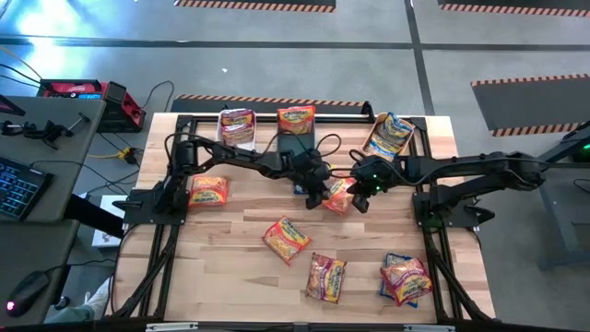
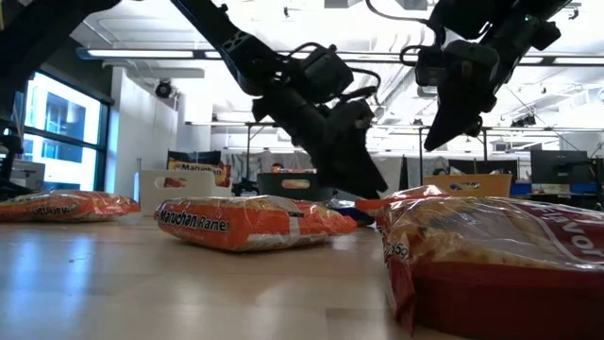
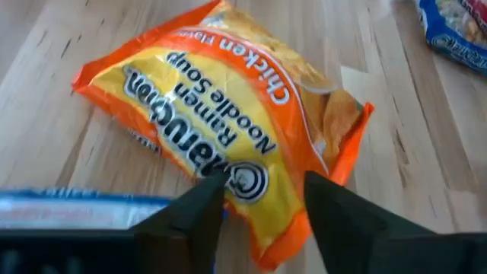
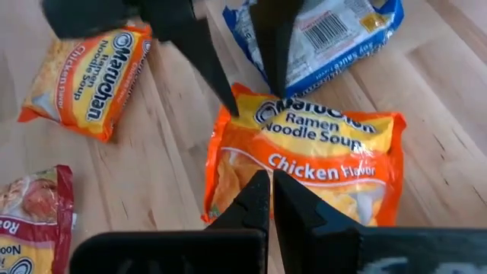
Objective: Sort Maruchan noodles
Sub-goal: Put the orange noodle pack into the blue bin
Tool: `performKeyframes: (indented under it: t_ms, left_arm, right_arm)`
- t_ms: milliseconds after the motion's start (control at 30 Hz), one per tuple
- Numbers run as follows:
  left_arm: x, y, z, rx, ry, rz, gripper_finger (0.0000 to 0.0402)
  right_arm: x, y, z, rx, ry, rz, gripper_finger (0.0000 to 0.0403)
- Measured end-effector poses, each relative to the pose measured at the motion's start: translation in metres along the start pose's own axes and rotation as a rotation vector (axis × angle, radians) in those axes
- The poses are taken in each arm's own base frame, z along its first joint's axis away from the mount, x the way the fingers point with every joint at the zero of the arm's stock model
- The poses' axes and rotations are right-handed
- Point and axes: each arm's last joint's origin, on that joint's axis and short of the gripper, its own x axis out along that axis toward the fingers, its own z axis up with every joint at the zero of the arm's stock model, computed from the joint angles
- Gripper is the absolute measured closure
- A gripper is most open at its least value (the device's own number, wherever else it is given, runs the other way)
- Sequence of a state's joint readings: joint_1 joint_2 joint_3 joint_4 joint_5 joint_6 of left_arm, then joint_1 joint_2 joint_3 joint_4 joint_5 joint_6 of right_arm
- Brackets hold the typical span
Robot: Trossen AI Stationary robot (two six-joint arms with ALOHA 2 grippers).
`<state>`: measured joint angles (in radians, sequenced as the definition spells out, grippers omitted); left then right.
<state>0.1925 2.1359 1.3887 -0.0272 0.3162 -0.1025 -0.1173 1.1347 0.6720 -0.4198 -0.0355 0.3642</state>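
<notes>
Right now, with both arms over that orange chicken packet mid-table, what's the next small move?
Probably lower the left gripper and close on the orange chicken packet: its fingers stand open just above it, while the right gripper hovers shut over the other end.

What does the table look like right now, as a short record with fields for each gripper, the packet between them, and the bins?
left gripper: fingers apart, poised over the orange crinkly plastic Chicken Flavor ramen packet at table centre
right gripper: shut, just above the same packet
packet state: flat on the wooden table, not lifted
bins: pink-red, orange and blue-and-yellow packets at the far edge
</notes>
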Motion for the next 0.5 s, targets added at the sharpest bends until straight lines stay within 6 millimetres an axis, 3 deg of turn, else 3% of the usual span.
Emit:
performKeyframes:
  t_ms: [100, 233, 500]
  left_arm:
    - [0.009, 0.004, -0.002, 0.006, 0.01, 0.001, 0.0201]
    - [0.013, 0.006, 0.0, 0.023, 0.006, 0.015, 0.0195]
    - [0.016, 0.005, -0.003, 0.135, 0.019, 0.051, 0.0243]
  right_arm:
    - [0.0, 0.0, 0.0, -0.007, 0.0, -0.002, 0.0403]
    - [0.0, 0.0, 0.0, -0.007, 0.0, -0.002, 0.0403]
    - [0.0, 0.0, 0.0, -0.03, 0.0, -0.002, 0.0403]
